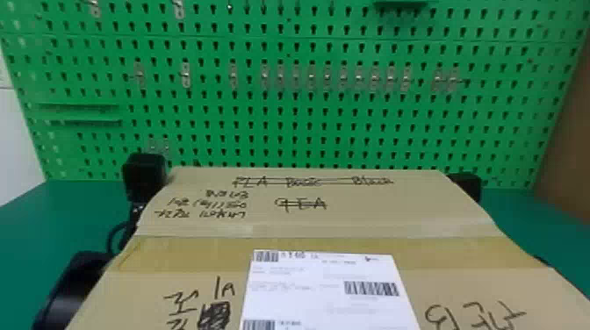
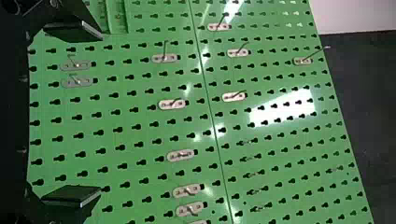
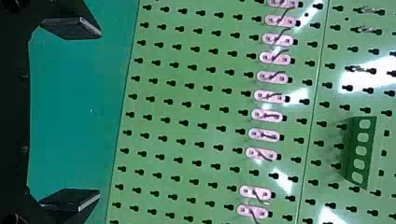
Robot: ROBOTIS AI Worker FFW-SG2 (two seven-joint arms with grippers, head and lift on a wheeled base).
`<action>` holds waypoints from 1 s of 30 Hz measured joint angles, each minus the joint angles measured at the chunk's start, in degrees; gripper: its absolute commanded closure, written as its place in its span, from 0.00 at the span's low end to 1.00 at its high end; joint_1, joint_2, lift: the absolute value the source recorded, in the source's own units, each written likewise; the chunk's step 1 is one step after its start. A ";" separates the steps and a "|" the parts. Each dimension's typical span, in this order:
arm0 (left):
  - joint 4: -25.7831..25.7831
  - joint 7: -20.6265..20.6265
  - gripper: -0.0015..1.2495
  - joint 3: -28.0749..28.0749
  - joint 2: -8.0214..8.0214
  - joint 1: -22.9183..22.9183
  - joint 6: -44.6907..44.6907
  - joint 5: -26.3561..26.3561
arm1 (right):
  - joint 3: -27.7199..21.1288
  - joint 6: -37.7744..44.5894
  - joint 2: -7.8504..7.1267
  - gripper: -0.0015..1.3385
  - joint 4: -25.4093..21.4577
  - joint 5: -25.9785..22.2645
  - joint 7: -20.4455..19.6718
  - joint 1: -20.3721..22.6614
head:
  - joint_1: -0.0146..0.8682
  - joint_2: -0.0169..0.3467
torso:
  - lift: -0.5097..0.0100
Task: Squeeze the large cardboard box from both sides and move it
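The large cardboard box (image 1: 303, 219), with handwriting and a white label (image 1: 325, 289) on top, fills the lower middle of the head view. Close along its left side stands my left arm, the black left gripper (image 1: 145, 175) by the far left corner. Part of the black right gripper (image 1: 467, 186) peeks out behind the far right corner. Whether either arm touches the box cannot be told. Wide-apart fingers mark the left gripper (image 2: 100, 113) in its wrist view, with nothing between them. Equally spread and holding nothing is the right gripper (image 3: 99, 113).
A green pegboard (image 1: 307, 109) with metal hooks rises behind the box. The green tabletop (image 1: 26, 219) extends on both sides of it. At the right edge of the head view is a brown surface (image 1: 570, 131). A small green holder (image 3: 360, 151) is fixed to the pegboard.
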 measured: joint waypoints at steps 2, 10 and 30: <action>0.00 0.00 0.10 0.06 0.01 0.06 0.00 0.00 | -0.06 0.01 -0.10 0.08 -0.04 0.00 0.05 0.00 | 0.47 0.19 | 0.58; 0.00 0.00 0.10 0.25 0.26 0.35 0.06 0.00 | -0.26 0.13 -0.29 0.08 -0.17 0.02 0.54 0.26 | 0.47 0.19 | 0.58; -0.20 -0.11 0.10 0.35 1.39 0.59 0.18 -0.01 | -0.98 0.56 -1.27 0.08 -1.02 0.65 0.54 1.02 | 0.47 0.19 | 0.58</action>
